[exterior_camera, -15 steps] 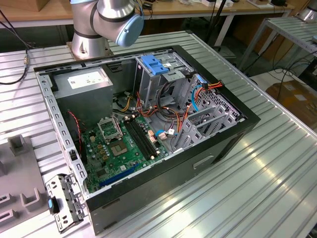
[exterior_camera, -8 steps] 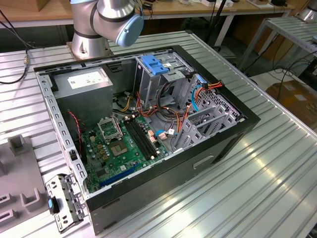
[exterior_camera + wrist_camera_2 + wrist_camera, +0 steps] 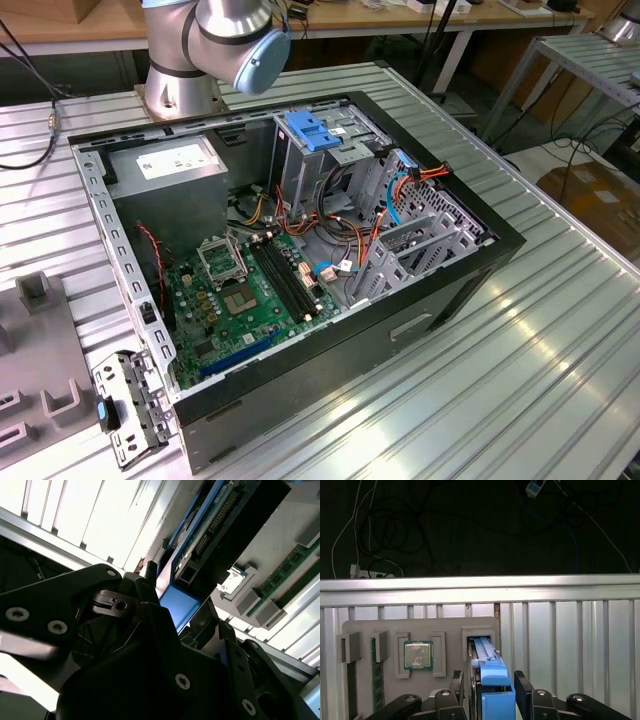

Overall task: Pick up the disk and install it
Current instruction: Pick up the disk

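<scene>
1. Two fingers [image 3: 521, 687] of the gripper [image 3: 490, 677] stood on either side of the disk [image 3: 496, 700] in the first wrist view, with a gap still beside it — not yet gripping it.
2. The disk stood on edge, its blue carrier frame nearest the camera and its far end seated in a slot of a grey holder tray [image 3: 365, 630].
3. On that tray a processor chip [image 3: 418, 655] lay in a recess just beside the slot, with a green memory stick [image 3: 376, 675] in a recess beyond the chip.
4. The tray rested on a slatted metal table [image 3: 570, 630].
5. In the exterior view an open computer case [image 3: 440, 290] lay on the table, showing a green motherboard [image 3: 240, 300], a grey cage with a blue latch [image 3: 310, 130] on its far side, and a grey power-supply box [image 3: 170, 165] toward the exterior view's left.
6. The arm [image 3: 230, 40] rose behind the case — at its far side.
</scene>
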`<state>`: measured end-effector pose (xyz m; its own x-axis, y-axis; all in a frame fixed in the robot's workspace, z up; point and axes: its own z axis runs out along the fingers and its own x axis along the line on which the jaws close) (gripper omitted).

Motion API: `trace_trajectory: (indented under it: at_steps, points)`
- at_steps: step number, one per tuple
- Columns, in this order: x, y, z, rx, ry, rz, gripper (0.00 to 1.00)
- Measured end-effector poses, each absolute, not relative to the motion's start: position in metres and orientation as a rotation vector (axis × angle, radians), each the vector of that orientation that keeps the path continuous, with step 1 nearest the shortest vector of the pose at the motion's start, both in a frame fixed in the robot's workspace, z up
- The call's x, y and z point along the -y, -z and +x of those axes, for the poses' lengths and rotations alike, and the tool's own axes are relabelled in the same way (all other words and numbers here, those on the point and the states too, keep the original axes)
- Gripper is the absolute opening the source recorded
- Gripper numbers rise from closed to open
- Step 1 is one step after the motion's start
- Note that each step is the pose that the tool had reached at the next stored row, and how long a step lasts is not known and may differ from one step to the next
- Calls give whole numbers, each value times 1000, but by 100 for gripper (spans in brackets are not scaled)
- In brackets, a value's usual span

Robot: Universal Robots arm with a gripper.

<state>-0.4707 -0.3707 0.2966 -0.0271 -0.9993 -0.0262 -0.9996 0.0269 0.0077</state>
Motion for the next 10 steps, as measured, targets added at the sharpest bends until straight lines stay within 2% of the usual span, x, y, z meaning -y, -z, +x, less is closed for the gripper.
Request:
trace_trajectory:
  at_steps: [10]
  points:
    - [371, -295, -471, -2257, -37, -2166, 53]
